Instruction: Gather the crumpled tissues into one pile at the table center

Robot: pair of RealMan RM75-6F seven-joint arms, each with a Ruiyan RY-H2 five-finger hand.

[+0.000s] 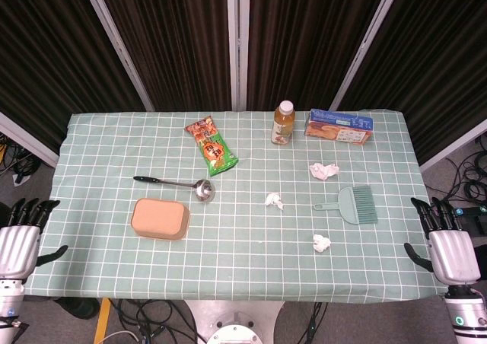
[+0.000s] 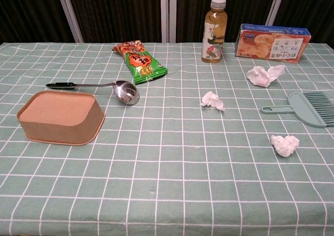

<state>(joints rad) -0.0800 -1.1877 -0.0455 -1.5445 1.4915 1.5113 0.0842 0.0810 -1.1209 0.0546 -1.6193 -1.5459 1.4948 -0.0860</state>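
tan box (image 2: 60, 116) sitting upside down so contents hidden, juice bottle (image 2: 214, 31) capped, three tissues (image 2: 212, 100) scattered apart, left hand (image 1: 21, 234) and right hand (image 1: 445, 245) both spread, holding nothing

We held our silver, black-fingered left hand (image 1: 21, 234) low at the left edge of the head view, fingers spread and pointing up, holding nothing. Our matching right hand (image 1: 445, 241) mirrored it at the right edge. The chest view showed neither.

a lab-like test setup: dark curtains (image 1: 304, 32), floor cables (image 1: 144, 313), a checkered table (image 1: 243, 260).
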